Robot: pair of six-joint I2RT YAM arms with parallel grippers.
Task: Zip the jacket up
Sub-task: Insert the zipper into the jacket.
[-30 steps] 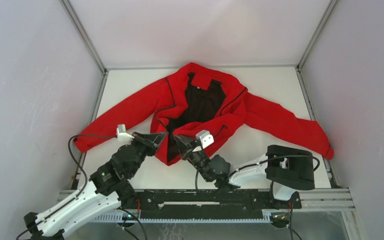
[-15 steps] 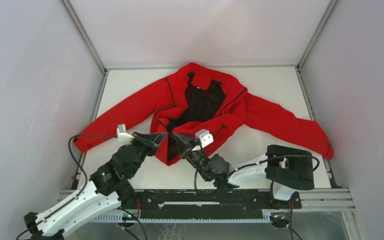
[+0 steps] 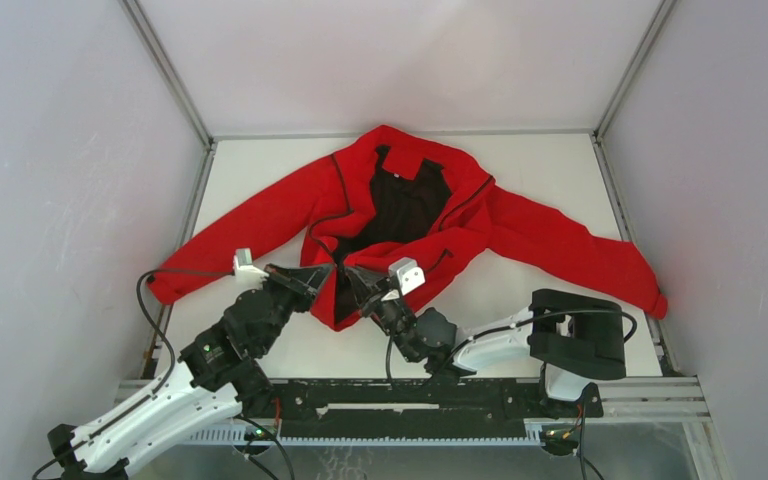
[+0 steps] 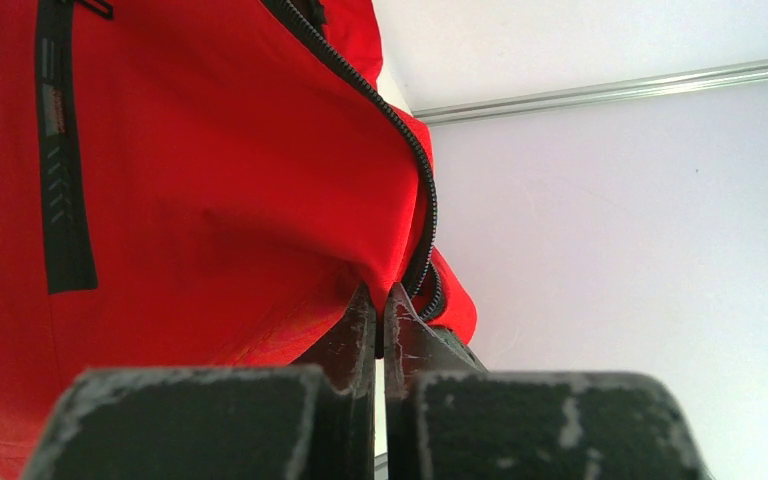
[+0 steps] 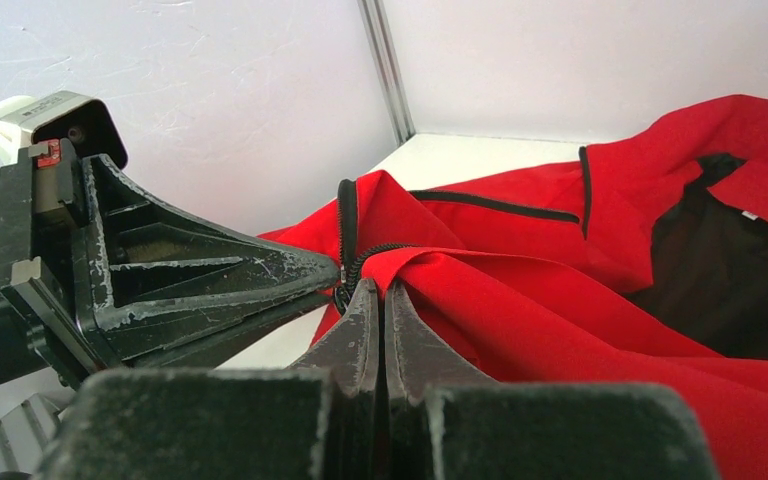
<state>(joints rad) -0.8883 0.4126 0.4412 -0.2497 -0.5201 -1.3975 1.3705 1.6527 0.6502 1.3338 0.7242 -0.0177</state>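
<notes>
The jacket [image 3: 400,215] lies spread out on the table [image 3: 540,170], with its collar by the far wall and its bottom edge near the arms. One sleeve [image 3: 230,235] runs out to the left and the other sleeve [image 3: 580,250] to the right. The left gripper [image 3: 326,269] and right gripper [image 3: 349,273] sit side by side (tips almost touching) at the bottom of the zipper [image 4: 422,190].

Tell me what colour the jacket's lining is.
Black lining, inside the red jacket; clearest in the top external view.

Bright red jacket [image 3: 550,235], black lining [image 3: 400,205]; dark zipper [image 4: 422,180]; white table [image 3: 560,165]
</notes>
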